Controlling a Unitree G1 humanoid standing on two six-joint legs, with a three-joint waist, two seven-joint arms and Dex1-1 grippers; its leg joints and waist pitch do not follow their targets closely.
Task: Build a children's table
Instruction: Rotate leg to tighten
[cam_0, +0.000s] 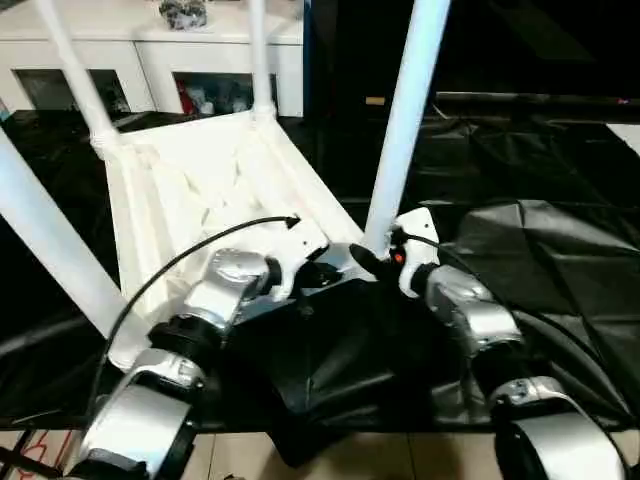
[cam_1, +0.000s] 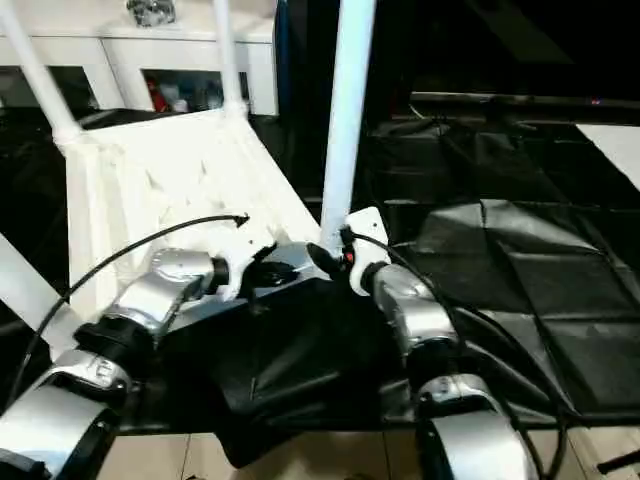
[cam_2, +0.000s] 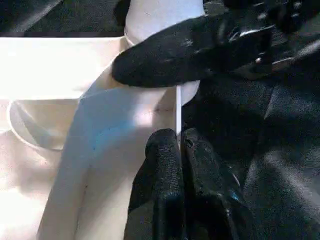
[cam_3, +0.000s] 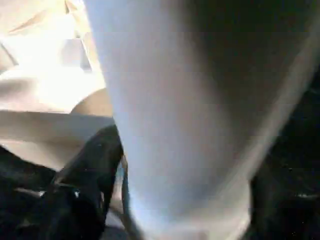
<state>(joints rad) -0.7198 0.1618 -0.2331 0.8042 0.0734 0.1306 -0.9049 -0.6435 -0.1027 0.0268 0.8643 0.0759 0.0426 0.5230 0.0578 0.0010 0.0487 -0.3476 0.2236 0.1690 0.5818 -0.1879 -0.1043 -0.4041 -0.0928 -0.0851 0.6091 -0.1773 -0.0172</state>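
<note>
Inverted white plastic table top (cam_0: 210, 190), ribbed underside up, lies on crinkled black sheeting (cam_0: 560, 270); smooth tapered tube legs (cam_0: 405, 120) stand in its round corner sockets. Left pincer (cam_2: 180, 145), fingers pressed together, touches the near rim. Right pincer (cam_0: 385, 255) clasps the near leg's base.

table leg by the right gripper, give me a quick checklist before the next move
1. Near-right leg standing in its corner socket: ok.
2. Leg fully seated in the socket: cannot tell, the joint is hidden.
3. Right gripper around the leg's base: ok, one finger each side.
4. Left gripper shut on the tabletop's thin edge: ok.
5. Other three legs standing up from the top: ok.
</note>
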